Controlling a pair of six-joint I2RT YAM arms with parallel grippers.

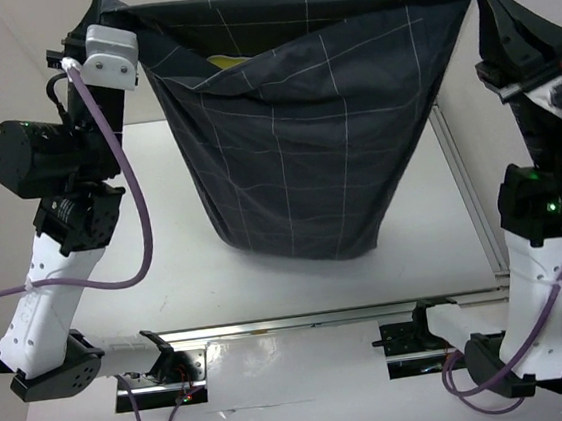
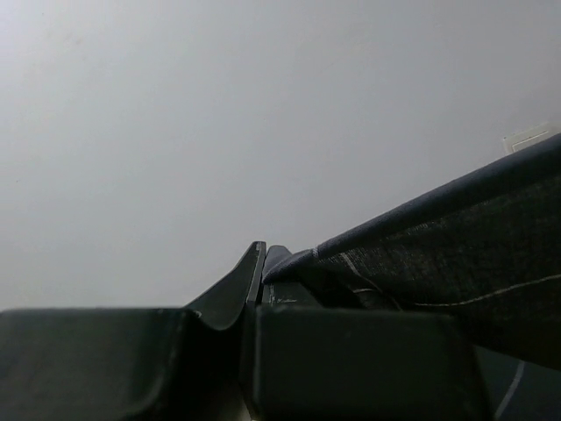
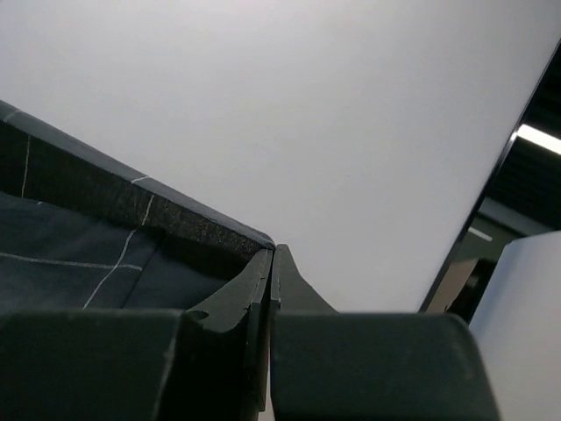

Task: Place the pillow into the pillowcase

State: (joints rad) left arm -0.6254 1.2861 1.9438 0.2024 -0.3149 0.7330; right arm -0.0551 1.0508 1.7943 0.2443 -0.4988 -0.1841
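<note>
Now hanging: pillowcase point(image 1: 294, 139) stretched between both arms, pillow point(image 1: 228, 62) inside

Nearest, the arm bases are sitting at the near edge of the table point(image 1: 148, 285). Beyond them, the pillowcase is hanging as a sack, sagging toward the tabletop. A sliver of the yellow pillow is peeking from its mouth, near the left side. Farthest, the left gripper point(image 2: 263, 256) and right gripper point(image 3: 273, 254) are each pinching a top corner, jaws clamped together on the cloth hem.
</note>
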